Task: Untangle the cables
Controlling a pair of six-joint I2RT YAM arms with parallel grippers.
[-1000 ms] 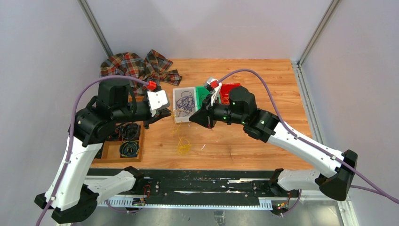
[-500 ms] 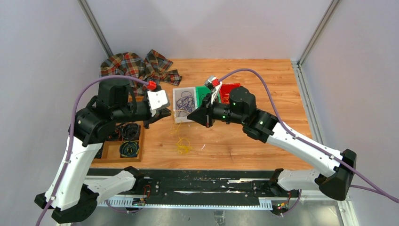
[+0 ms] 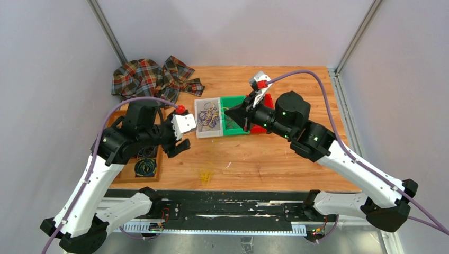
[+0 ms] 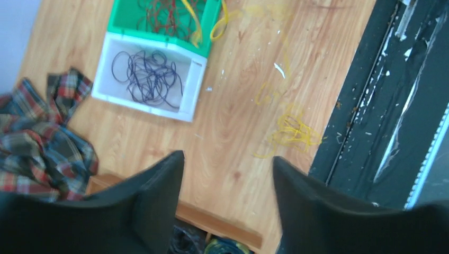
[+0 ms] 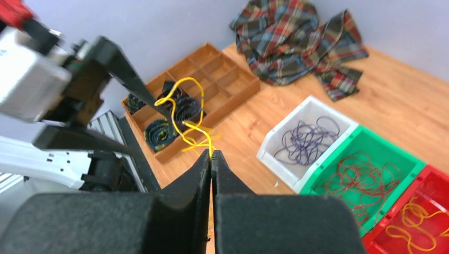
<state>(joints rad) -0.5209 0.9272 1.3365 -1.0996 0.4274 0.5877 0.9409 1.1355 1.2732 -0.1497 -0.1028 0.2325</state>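
Observation:
My right gripper is shut on a thin yellow cable that loops out from its tips. From above, the right gripper hangs over the bins with the yellow strand draped above the white bin. A small yellow clump lies near the table's front edge, also seen in the left wrist view. Purple cables lie in the white bin, red-brown ones in the green bin, and orange ones in the red bin. My left gripper stands open and empty, left of the bins.
A wooden tray with dark coiled cords sits at the left, just under the left gripper. A plaid cloth is bunched at the back left. The black rail runs along the near edge.
The left gripper opened, let go of the yellow strand and drew back toward the near left. The right gripper rose and moved back over the bins, carrying the strand.

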